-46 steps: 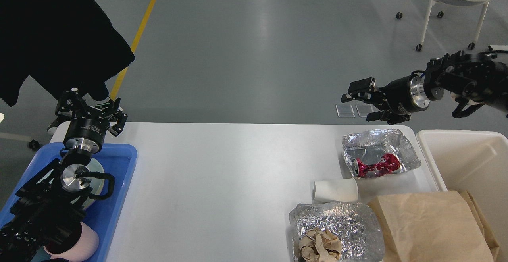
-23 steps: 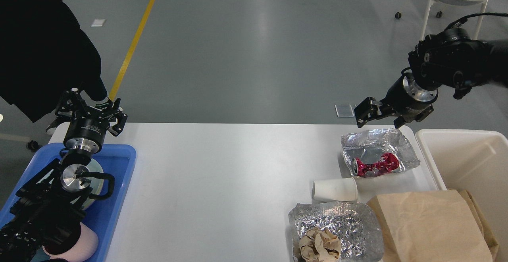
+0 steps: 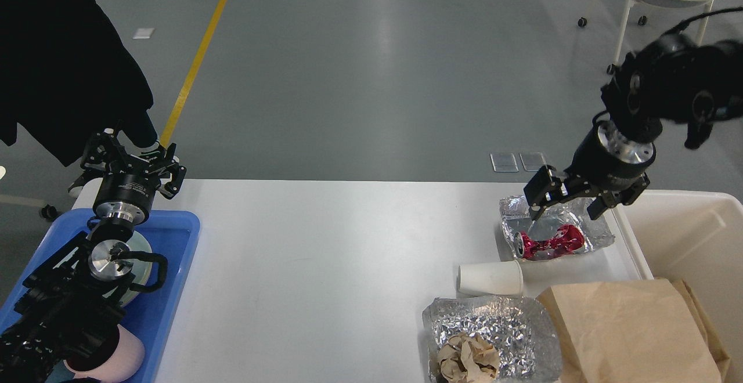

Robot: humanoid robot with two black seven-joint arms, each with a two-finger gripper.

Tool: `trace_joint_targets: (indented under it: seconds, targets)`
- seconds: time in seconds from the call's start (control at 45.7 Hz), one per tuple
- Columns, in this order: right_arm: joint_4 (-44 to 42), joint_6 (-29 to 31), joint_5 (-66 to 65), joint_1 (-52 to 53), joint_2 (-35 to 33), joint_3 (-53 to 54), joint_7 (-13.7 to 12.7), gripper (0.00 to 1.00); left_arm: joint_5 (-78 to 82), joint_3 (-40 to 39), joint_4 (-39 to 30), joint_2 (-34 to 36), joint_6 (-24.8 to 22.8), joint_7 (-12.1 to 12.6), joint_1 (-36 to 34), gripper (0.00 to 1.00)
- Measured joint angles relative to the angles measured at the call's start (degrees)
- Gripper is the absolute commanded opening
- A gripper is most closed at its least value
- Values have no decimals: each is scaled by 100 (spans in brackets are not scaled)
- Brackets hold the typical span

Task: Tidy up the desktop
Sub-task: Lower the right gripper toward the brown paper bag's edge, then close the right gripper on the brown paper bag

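Note:
The white desktop (image 3: 325, 267) spans the middle of the head view. At its right end a crumpled foil sheet (image 3: 598, 229) holds a crushed red can (image 3: 551, 242). My right gripper (image 3: 566, 197) hangs open high above that foil, fingers pointing down over the can and apart from it. A white paper cup (image 3: 490, 278) lies on its side in front of the foil. A second foil sheet (image 3: 493, 331) near the front edge holds a crumpled brown paper ball (image 3: 467, 360). My left gripper (image 3: 132, 159) stands open above the far left corner, holding nothing.
A blue tray (image 3: 174, 255) at the left holds a plate and a pink cup (image 3: 125, 357) under my left arm. A cream-white bin (image 3: 691, 226) stands at the right with a brown paper bag (image 3: 630, 331) leaning over its near edge. A chair stands far right.
My right arm has swung from reaching leftward beyond the table's far edge to pointing down over the foil with the red can. The left arm has not moved.

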Motion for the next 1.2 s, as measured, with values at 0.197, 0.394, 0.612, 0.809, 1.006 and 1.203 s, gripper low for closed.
trace_joint_targets:
  seconds: [0.197, 0.394, 0.612, 0.809, 1.006, 1.203]
  targets:
    - [-434, -318, -96, -1179, 218, 27, -489, 100, 0, 0, 0, 0, 0, 0, 0, 97]
    - [-676, -400, -108, -1783, 242, 270, -545, 100, 0, 0, 0, 0, 0, 0, 0, 97]
    - [-1002, -435, -113, -2338, 348, 389, -554, 100, 1, 0, 0, 0, 0, 0, 0, 97]
    - [-1488, -575, -148, -2825, 444, 383, -631, 100, 0, 0, 0, 0, 0, 0, 0, 97]
    - [-1873, -973, -375, -3150, 474, 351, -833, 88, 0, 0, 0, 0, 0, 0, 0, 97]
    - [-1886, -1371, -389, -3155, 450, 315, -863, 0, 0, 0, 0, 0, 0, 0, 0, 97]
